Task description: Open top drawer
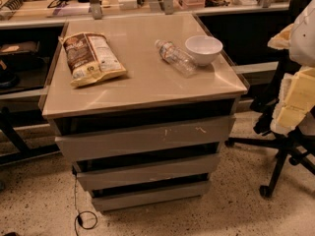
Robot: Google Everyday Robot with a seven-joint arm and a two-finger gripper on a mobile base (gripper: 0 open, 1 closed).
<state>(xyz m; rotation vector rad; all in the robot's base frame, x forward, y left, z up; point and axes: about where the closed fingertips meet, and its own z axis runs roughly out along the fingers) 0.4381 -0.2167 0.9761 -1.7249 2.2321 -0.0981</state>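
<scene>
The top drawer point(142, 140) is the widest grey front of the cabinet, just under the beige top point(147, 90). It has pale scratches right of centre. It sits pushed in, with a dark gap above it. Two narrower grey drawer fronts point(147, 171) lie below it. My gripper is in view at the far right, and nothing touches the drawer.
On the cabinet top lie a chip bag point(92, 58), a water bottle point(176, 58) on its side and a white bowl point(204, 49). An office chair point(288, 146) stands close at the right. A black cable point(81, 215) lies on the floor at the front left. A cluttered counter point(147, 6) runs behind.
</scene>
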